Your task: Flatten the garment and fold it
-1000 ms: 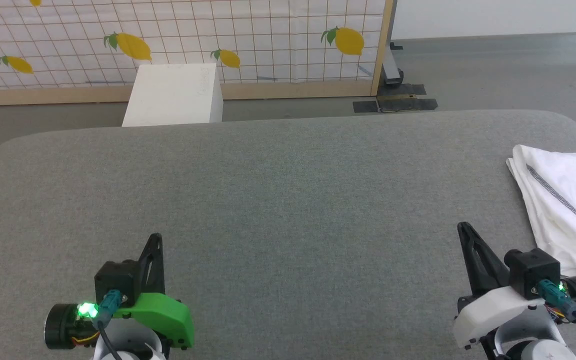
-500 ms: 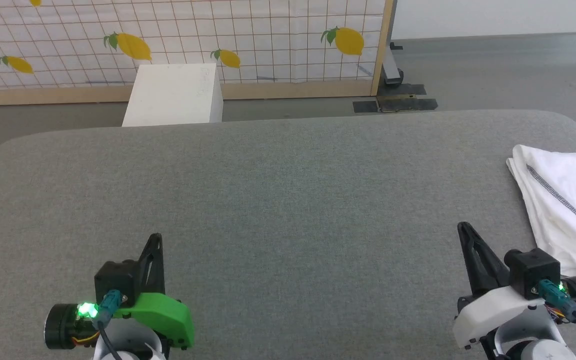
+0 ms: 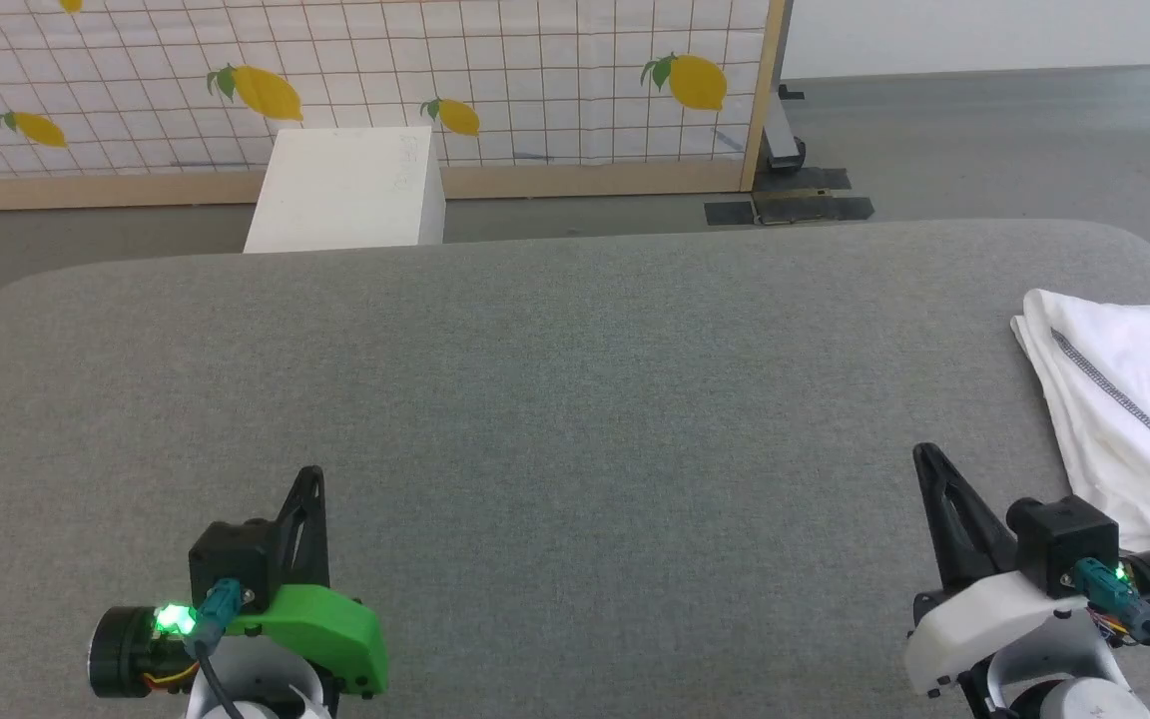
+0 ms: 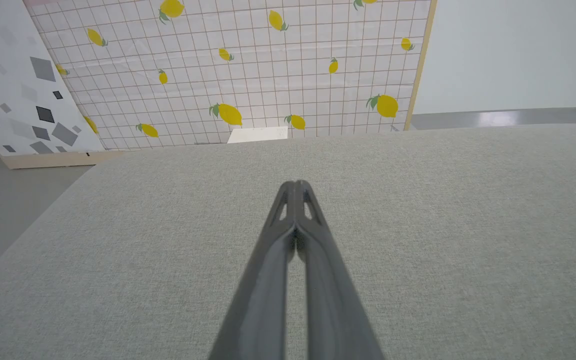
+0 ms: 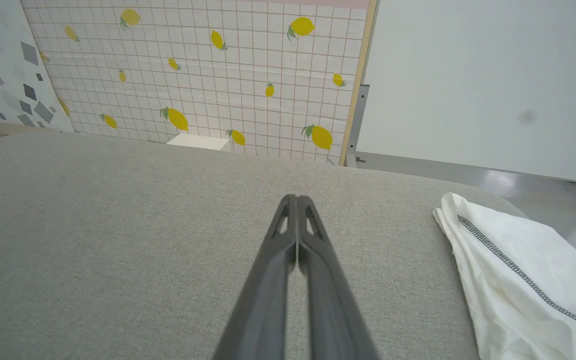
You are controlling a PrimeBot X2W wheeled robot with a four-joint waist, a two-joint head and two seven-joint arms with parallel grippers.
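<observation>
At the far right edge of the grey table we see the garment, a white bundle crossed by a grey zigzag seam and cut off by the head view's border. Our right tool points forward near it without touching, fingers pressed together on nothing. Our left tool sits well apart over bare table, likewise closed and empty. Beyond the table stands a white box

Right gripper closed, empty; garment, seemingly folded, lies apart at right.
</observation>
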